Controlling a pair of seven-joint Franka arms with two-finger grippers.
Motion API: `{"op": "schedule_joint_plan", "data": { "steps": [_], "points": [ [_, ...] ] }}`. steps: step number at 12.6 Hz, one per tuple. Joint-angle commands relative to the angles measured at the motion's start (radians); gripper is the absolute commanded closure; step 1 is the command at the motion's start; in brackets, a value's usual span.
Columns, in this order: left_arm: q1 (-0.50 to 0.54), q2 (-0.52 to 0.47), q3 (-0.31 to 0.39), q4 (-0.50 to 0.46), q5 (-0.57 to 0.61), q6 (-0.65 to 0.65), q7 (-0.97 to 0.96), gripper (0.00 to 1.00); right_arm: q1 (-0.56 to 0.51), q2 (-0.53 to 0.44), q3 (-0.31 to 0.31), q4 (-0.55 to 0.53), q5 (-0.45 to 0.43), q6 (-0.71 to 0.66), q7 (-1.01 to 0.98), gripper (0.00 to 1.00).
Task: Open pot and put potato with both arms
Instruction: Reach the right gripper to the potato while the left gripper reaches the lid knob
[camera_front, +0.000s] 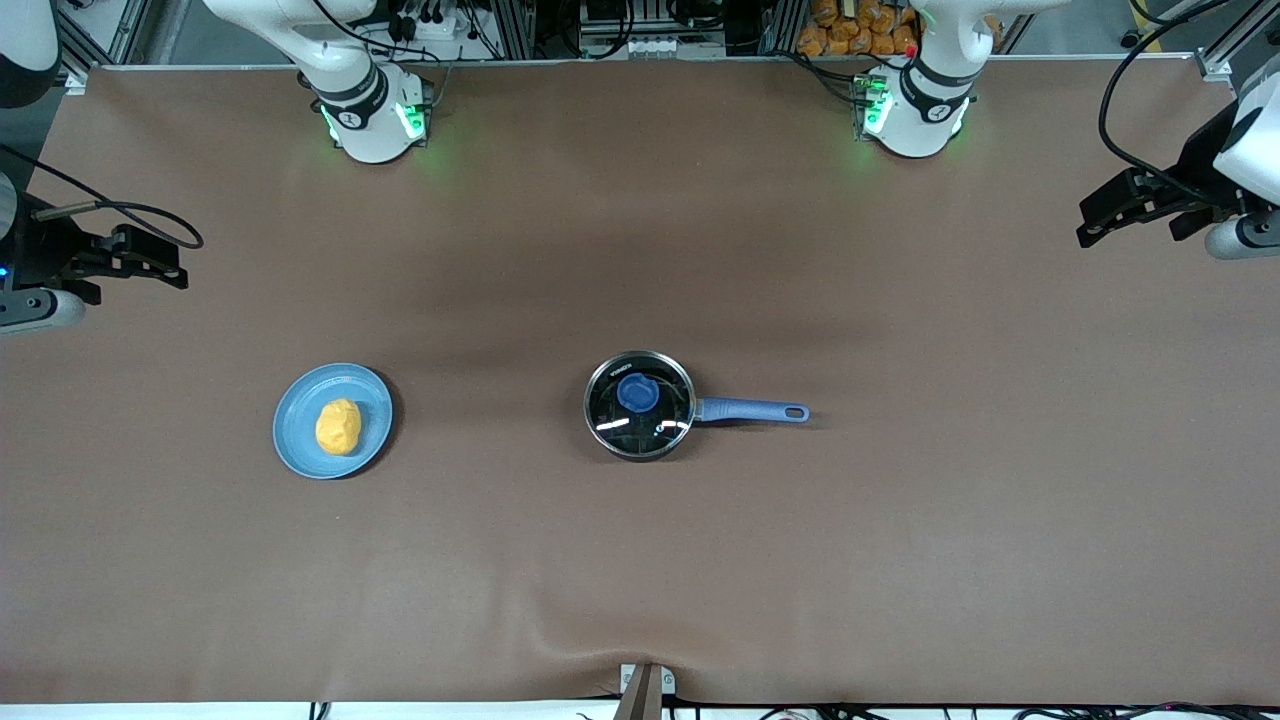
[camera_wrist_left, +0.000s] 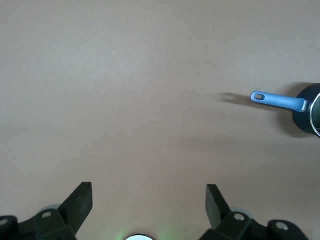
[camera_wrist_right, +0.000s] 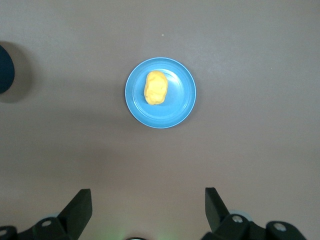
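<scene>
The black pot stands mid-table with its glass lid on, blue knob up. Its blue handle points toward the left arm's end. The yellow potato lies on a blue plate toward the right arm's end. My left gripper is open and empty over the bare table at the left arm's end. Its wrist view shows the pot's handle and the pot's edge. My right gripper is open and empty over the right arm's end. Its wrist view shows the potato on the plate.
The brown table cover has a small ridge near the front edge. The arm bases stand along the edge farthest from the front camera. Cables hang by both grippers.
</scene>
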Motion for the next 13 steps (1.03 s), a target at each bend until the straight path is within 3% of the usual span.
{"op": "schedule_joint_plan", "data": {
  "steps": [1,4,7,10,13],
  "points": [
    [0.003,-0.006,-0.005,0.001,0.021,-0.008,0.017,0.00,-0.009,-0.004,0.005,0.004,0.007,-0.012,-0.014,0.00],
    [0.000,-0.005,-0.005,0.005,0.024,-0.007,0.011,0.00,-0.009,0.004,0.005,0.001,0.007,-0.004,-0.014,0.00],
    [-0.018,0.079,-0.011,0.050,0.012,-0.007,0.008,0.00,0.003,0.043,0.008,-0.010,0.001,0.031,-0.014,0.00],
    [-0.125,0.179,-0.040,0.080,0.009,0.050,-0.034,0.00,-0.001,0.140,0.010,-0.034,0.008,0.091,-0.014,0.00],
    [-0.292,0.265,-0.039,0.086,0.010,0.139,-0.301,0.00,-0.004,0.214,0.010,-0.077,0.039,0.170,-0.017,0.00]
  ]
}}
